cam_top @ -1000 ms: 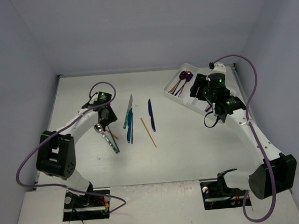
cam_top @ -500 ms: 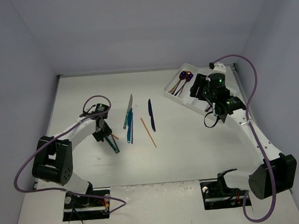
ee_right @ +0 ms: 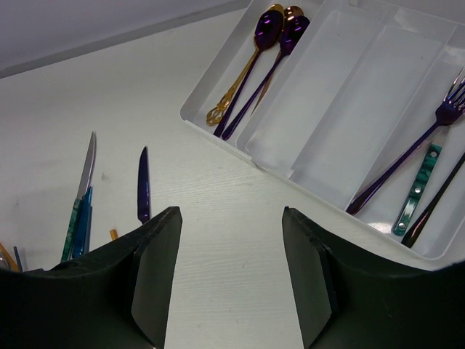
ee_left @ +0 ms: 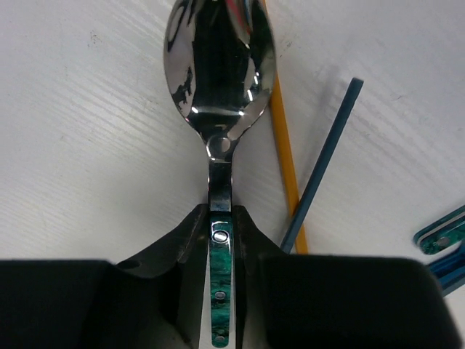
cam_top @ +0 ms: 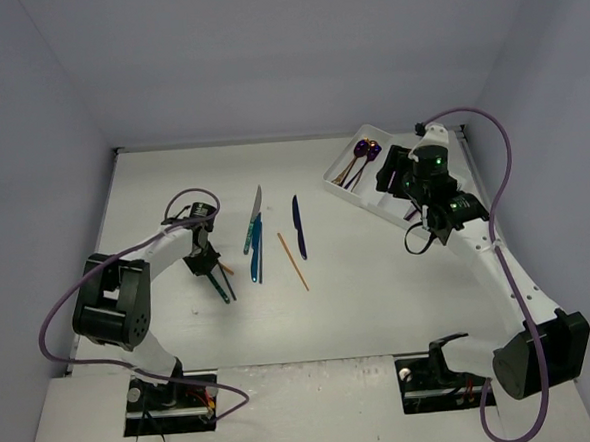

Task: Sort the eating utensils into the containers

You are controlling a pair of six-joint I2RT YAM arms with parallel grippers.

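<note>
The silver spoon with the teal marbled handle [ee_left: 219, 87] lies flat on the table, well to the left of the white plastic cutlery tray [cam_top: 372, 194]. Your left gripper [ee_left: 220, 231] is clenched on its handle just behind the neck. Lift straight up before swinging trayward: a thin orange chopstick [ee_left: 285, 145] lies right against the bowl's tray-side edge, and a blue chopstick [ee_left: 325, 156] is just beyond. Aim for the tray's end compartment holding the purple and gold spoons [ee_right: 254, 65]. Your right gripper [ee_right: 231, 240] hangs by the tray, spread wide and empty, so keep it clear.
</note>
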